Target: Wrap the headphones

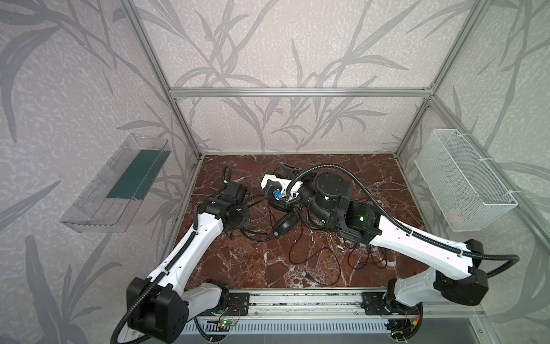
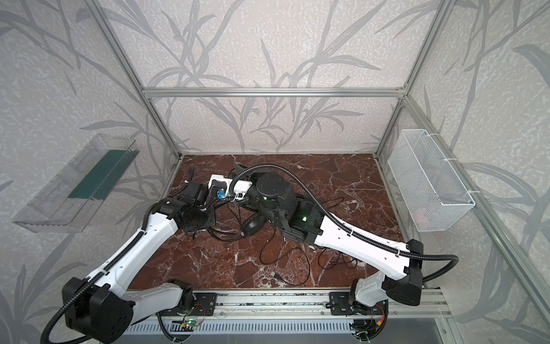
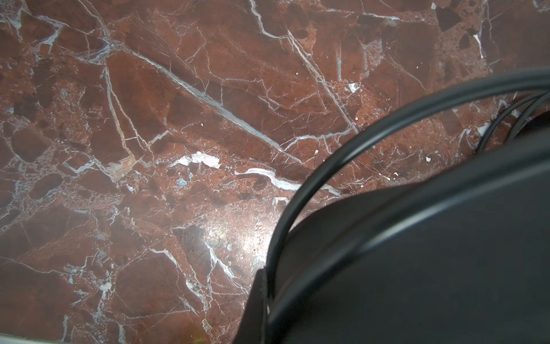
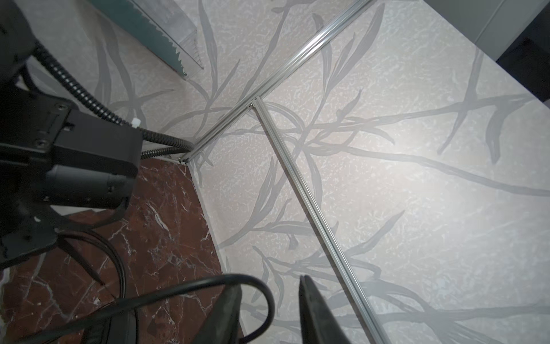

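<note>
- Red veined marble tabletop (image 1: 297, 262) had loose black cables on the near side of both hands; aluminium frame rails and patterned walls boxed in the other three sides.
- Headphones (image 1: 284, 225): round padded black earcup lay between the two hands, thin black cable (image 1: 315, 259) looped loosely toward the near edge.
- Left hand (image 3: 416, 253) was shut, cable running across its dark fingers; a grip couldn't be confirmed.
- Right hand (image 4: 269, 312) pointed at the back wall, fingers parted, a cable loop draped over one finger.

walls (image 1: 297, 44): leaf-print | floor (image 1: 238, 262): red marble | frame (image 1: 297, 91): aluminium
</note>
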`<state>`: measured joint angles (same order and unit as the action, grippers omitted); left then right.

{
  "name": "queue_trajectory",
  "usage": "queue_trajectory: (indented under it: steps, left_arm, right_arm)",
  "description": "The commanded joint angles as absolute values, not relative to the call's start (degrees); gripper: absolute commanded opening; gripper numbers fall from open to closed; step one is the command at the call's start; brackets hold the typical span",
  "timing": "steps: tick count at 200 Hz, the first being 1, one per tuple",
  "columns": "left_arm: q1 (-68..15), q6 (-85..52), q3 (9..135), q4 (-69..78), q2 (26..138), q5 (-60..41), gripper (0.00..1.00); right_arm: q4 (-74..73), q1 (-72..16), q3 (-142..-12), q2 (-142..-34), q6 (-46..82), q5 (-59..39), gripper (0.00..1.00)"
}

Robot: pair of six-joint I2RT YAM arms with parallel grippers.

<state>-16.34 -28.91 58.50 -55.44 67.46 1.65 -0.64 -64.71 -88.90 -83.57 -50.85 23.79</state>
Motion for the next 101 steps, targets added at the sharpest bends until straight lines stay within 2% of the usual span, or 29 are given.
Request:
queue_trajectory:
  steps: [1, 57, 101]
  left_arm:
    - [-17.0, -28.5, 58.3, -56.3, 63.5, 0.0, 0.00]
    - [-18.3, -28.0, 58.6, -59.9, 58.8, -4.9, 0.00]
    - [-18.9, -27.3, 60.9, -62.8, 56.3, -9.5, 0.00]
  right_arm:
    - [-4.6, -62.7, -92.6, -85.0, -50.6, 22.0, 0.43]
    - [-1.2, -56.0, -100.6, -88.3, -44.9, 14.6, 0.44]
    - [0.5, -52.9, -101.1, -90.0, -40.2, 9.5, 0.44]
